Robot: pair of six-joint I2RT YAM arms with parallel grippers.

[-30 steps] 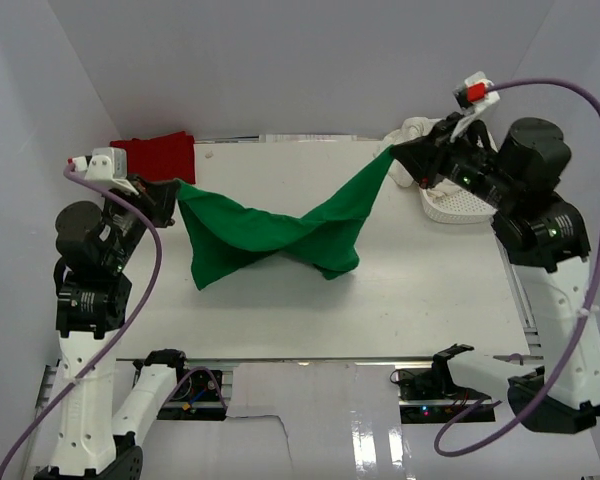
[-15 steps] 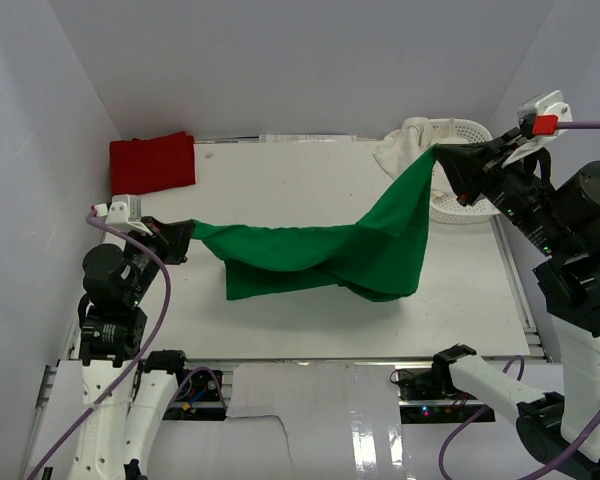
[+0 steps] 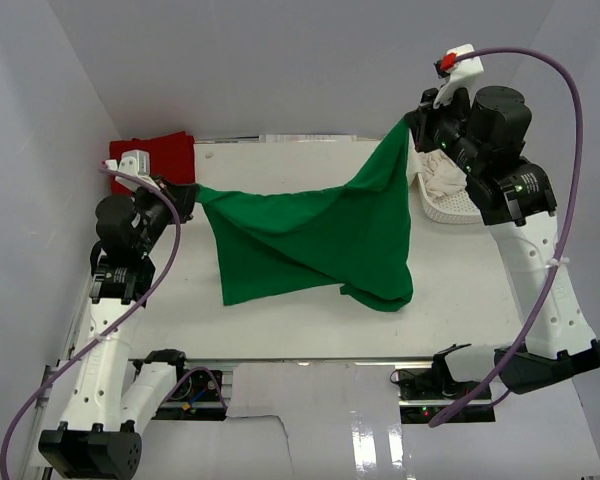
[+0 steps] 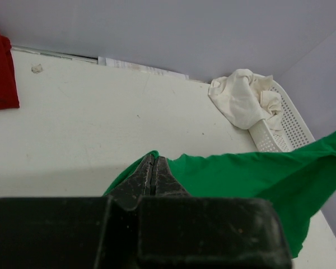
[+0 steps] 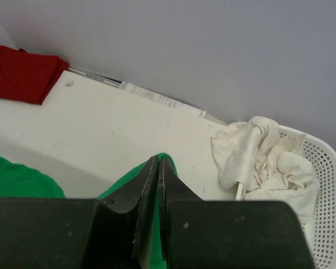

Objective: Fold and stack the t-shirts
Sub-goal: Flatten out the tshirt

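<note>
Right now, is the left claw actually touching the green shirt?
Touching. The left wrist view shows the left claw shut on an edge of the green shirt, with cloth pinched between its tips.

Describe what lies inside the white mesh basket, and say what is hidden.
Crumpled cream-white cloth fills the basket and hangs over its rim. Its floor and anything beneath the cloth are covered; the garment count cannot be told.
</note>
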